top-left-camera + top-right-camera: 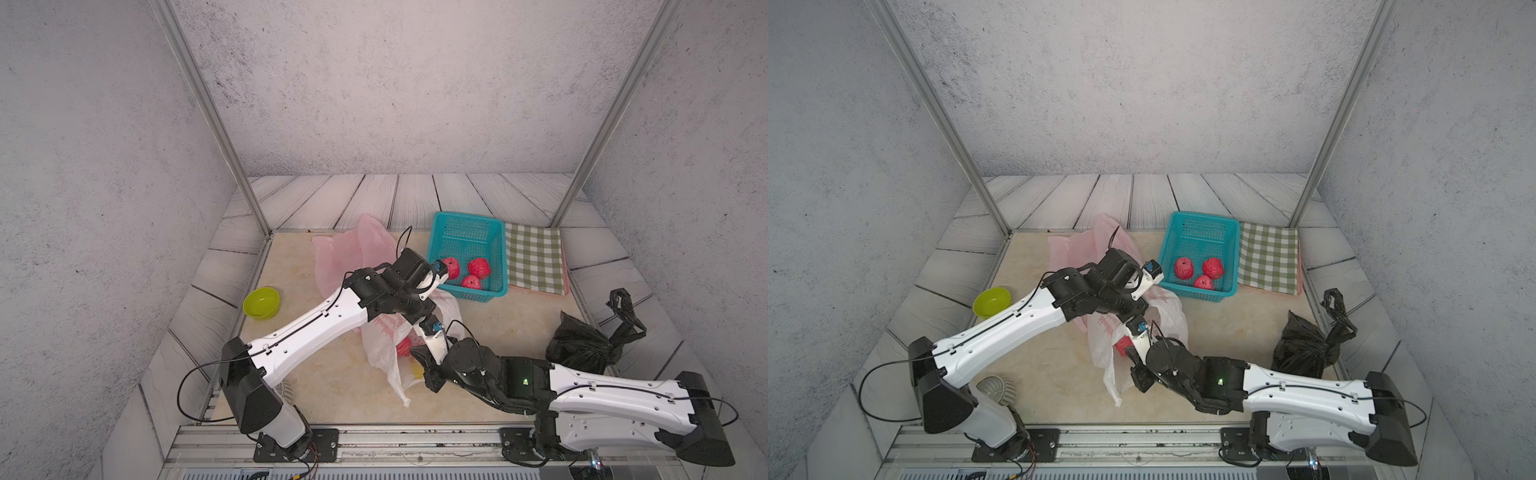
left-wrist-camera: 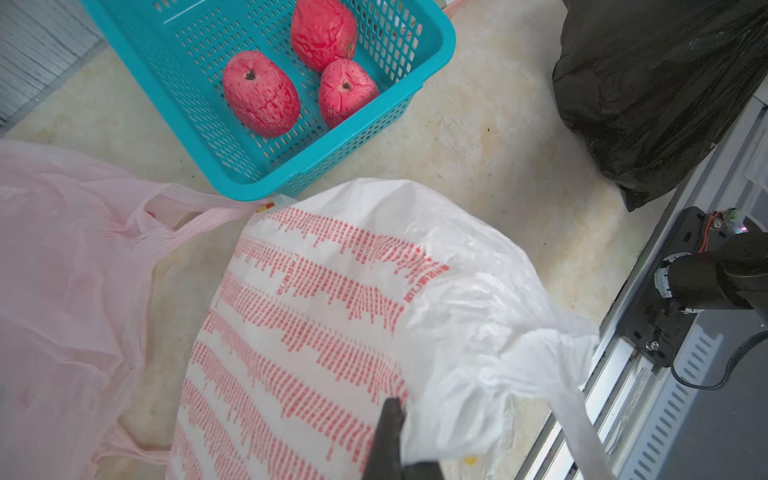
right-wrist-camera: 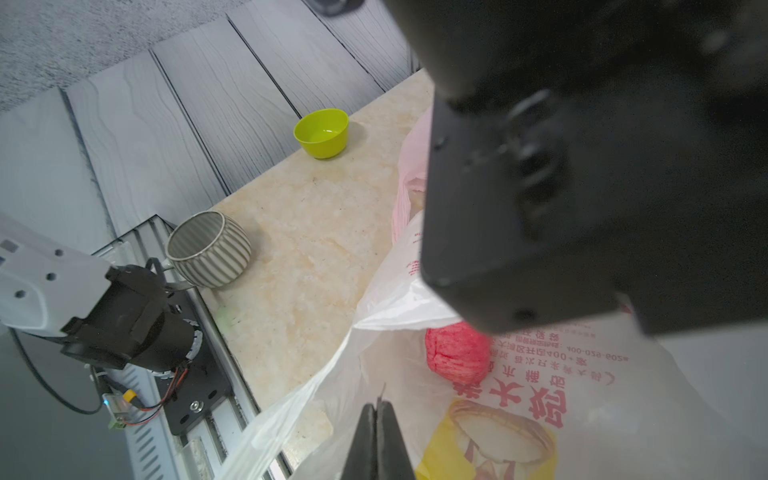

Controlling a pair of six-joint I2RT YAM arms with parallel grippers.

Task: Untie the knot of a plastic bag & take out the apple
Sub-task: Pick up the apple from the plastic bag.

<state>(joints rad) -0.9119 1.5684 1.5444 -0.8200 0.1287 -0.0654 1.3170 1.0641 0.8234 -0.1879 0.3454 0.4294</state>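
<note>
Big beige marble-look worktop (image 1: 507,332), and slumped in the middle of it is the white plastic carrier bag with red print (image 1: 384,330). Its mouth is loose and gaping on the side the right arm comes in from, so I'd say the knot's done and this is the fishing-out part.

The left hand (image 2: 390,411) is pinched fully shut on the bag's film, holding the upper side up. The right hand (image 3: 377,411) is clamped shut too, and as far as I can tell it's got a thin fold of the near rim, not the fruit.

The red wrinkly-skinned apple (image 3: 457,353) sits inside the bag, just in from the mouth.

If it were me, I'd hold the left pinch high so the mouth makes a tunnel. Then the right drops the film, goes in open and low, and closes round the apple alone. Thin plastic loves getting caught in the grip.
</note>
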